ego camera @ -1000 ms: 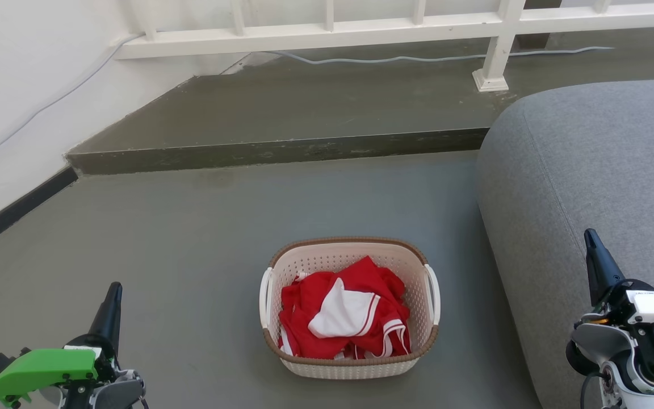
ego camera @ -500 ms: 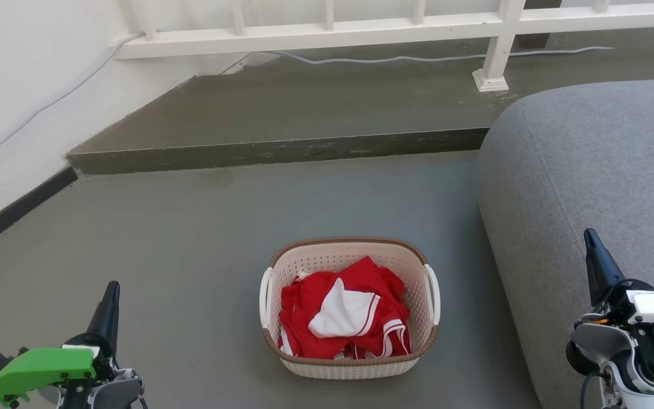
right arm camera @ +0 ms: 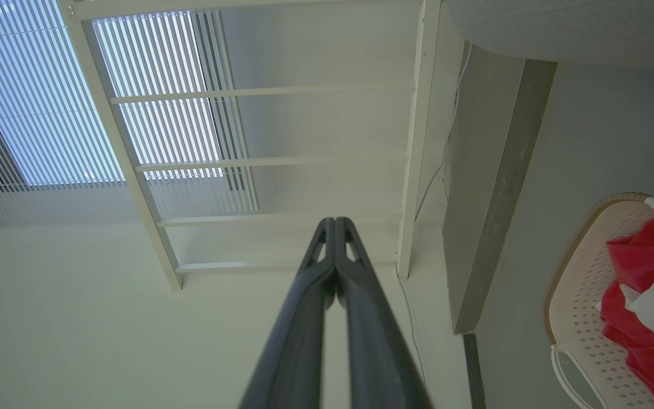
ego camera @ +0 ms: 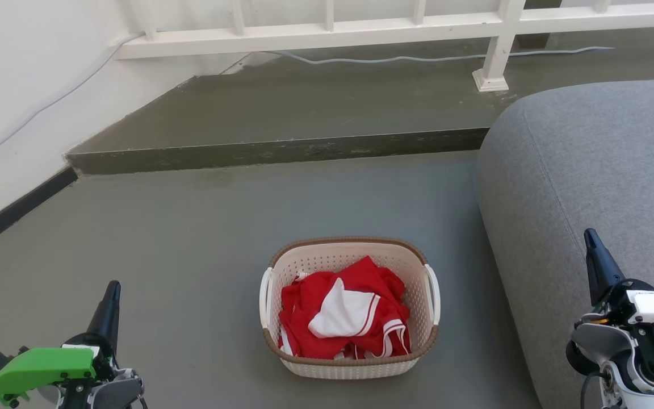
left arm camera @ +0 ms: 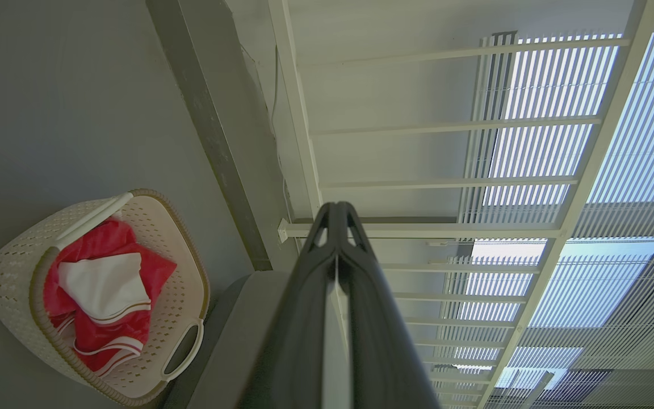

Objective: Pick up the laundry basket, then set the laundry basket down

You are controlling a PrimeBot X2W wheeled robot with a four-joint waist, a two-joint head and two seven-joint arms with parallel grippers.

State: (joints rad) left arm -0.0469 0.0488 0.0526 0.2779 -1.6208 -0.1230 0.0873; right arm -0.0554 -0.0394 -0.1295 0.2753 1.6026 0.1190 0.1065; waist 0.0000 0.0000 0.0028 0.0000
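Observation:
The laundry basket [ego camera: 351, 360], cream-white and perforated with a brown woven-look rim and white side handles, stands on the grey floor at the lower middle of the head view, holding red and white clothing [ego camera: 344, 315]. It also shows at the left of the left wrist view, laundry basket [left arm camera: 6, 278], and at the right edge of the right wrist view, laundry basket [right arm camera: 579, 284]. My left gripper [ego camera: 112, 288] is shut at the lower left, well clear of the basket's left handle. My right gripper [ego camera: 590, 236] is shut at the lower right, over the sofa's edge. Both hold nothing.
A grey sofa [ego camera: 594, 170] fills the right side, close to the basket. A raised concrete step [ego camera: 276, 150] crosses behind the basket, with a white railing [ego camera: 361, 25] and a cable beyond. A white wall [ego camera: 15, 96] with a dark skirting runs along the left.
The left gripper has not moved. The basket and the right gripper have not moved.

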